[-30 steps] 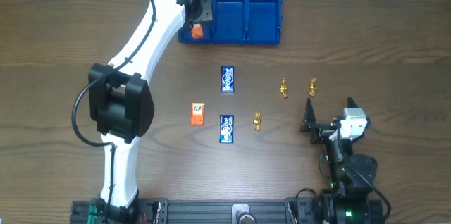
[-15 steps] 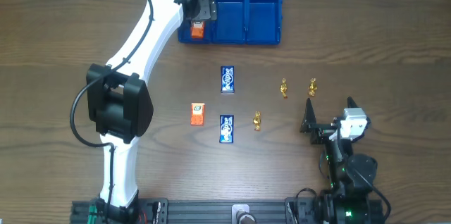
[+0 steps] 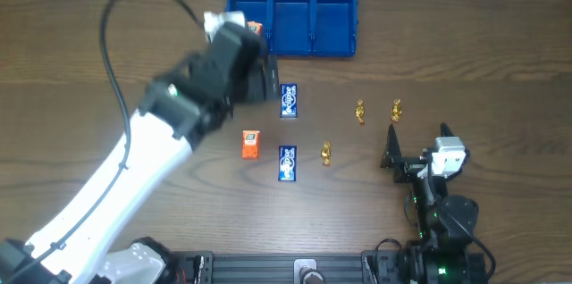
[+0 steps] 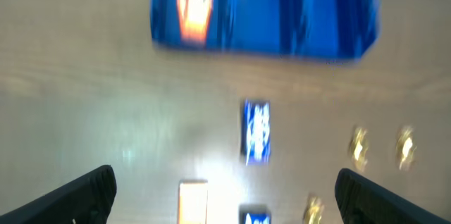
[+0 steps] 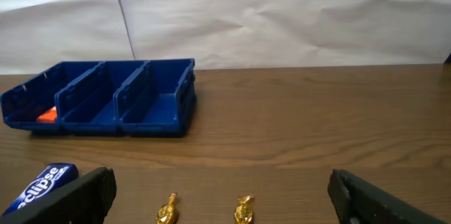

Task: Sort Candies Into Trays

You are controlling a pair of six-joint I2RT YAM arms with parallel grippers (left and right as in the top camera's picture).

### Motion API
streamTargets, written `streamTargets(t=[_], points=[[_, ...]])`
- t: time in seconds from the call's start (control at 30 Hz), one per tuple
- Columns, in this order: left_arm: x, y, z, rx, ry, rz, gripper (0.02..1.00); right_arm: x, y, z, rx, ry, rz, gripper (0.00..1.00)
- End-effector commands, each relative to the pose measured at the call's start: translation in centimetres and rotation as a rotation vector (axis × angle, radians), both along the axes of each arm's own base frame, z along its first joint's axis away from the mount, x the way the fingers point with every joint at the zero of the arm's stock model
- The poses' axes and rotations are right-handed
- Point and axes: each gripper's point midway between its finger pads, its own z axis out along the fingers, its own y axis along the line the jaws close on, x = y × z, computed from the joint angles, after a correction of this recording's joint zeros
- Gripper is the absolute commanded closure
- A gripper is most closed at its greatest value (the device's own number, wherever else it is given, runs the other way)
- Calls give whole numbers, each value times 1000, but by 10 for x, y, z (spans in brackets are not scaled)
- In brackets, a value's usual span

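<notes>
orange candy (image 4: 192,199) lies on the tabletop (image 4: 91,111) well below the spread, empty fingers of the left gripper (image 4: 224,178); light, flat, slick wrapper, probably best pinched across its narrow width; right gripper (image 5: 220,178) likewise parted, empty

You've got one blue tray (image 3: 313,49), three compartments. Orange candies: two, with one orange candy (image 3: 254,28) in the tray's end compartment and one orange candy (image 3: 251,144) outside the tray. Also outside the tray: two blue candies (image 3: 289,101) (image 3: 287,162) and three gold candies (image 3: 360,111) (image 3: 396,110) (image 3: 326,152).
</notes>
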Motion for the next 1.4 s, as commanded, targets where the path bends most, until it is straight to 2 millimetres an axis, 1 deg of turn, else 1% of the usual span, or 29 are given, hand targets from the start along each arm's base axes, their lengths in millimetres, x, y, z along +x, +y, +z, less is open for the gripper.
streamTargets(t=[0.03, 0.13, 0.2, 0.3, 0.5, 0.77, 1.07, 1.23, 1.4], points=[[-53, 17, -106, 106, 221, 98, 20, 0, -1, -1, -12, 3, -1, 3], [-73, 18, -141, 100, 288, 99, 18, 0, -1, -1, -12, 3, -1, 3], [-80, 19, -156, 89, 315, 99, 18, 0, -1, -1, -12, 3, -1, 3], [-86, 21, -169, 90, 331, 96, 20, 0, -1, -1, -12, 3, -1, 3], [-89, 24, -182, 120, 353, 93, 45, 0, -1, -1, -12, 3, -1, 3], [-84, 20, -200, 146, 376, 85, 56, 0, -1, -1, -12, 3, -1, 3], [-67, 7, -198, 186, 363, -5, 56, 0, -1, -1, -12, 3, -1, 3], [-66, 5, -204, 193, 379, -5, 62, 0, -1, -1, -12, 3, -1, 3], [-67, 5, -209, 201, 392, -6, 95, 0, -1, -1, -12, 3, -1, 3]])
